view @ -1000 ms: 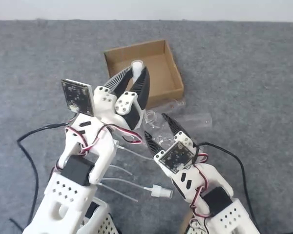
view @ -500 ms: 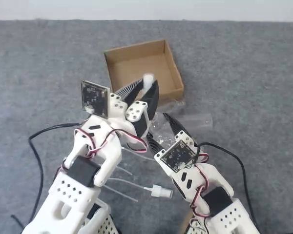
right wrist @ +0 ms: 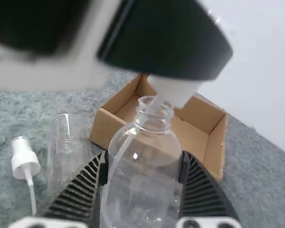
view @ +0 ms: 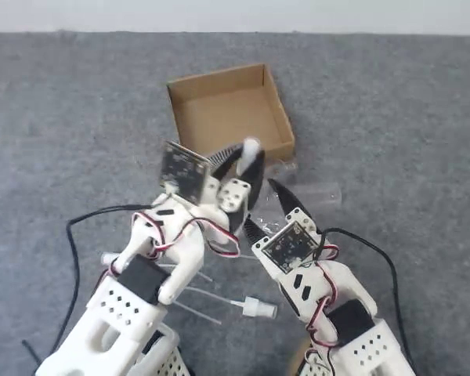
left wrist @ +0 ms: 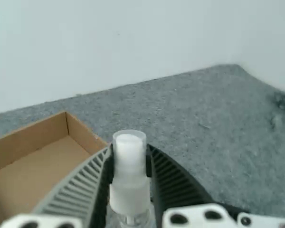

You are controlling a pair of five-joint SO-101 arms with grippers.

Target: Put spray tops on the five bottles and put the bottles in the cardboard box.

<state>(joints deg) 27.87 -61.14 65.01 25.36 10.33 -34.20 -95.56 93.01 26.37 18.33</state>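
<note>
Left hand clamps a spray top right at the mouth of the bottle the right hand grips.

light: bright, even, diffuse | shadows: faint on carpet | glare: small glints on bottle

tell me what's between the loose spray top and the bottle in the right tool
In the right wrist view, a clear uncapped bottle sits between the loose spray top and the held bottle.
</note>
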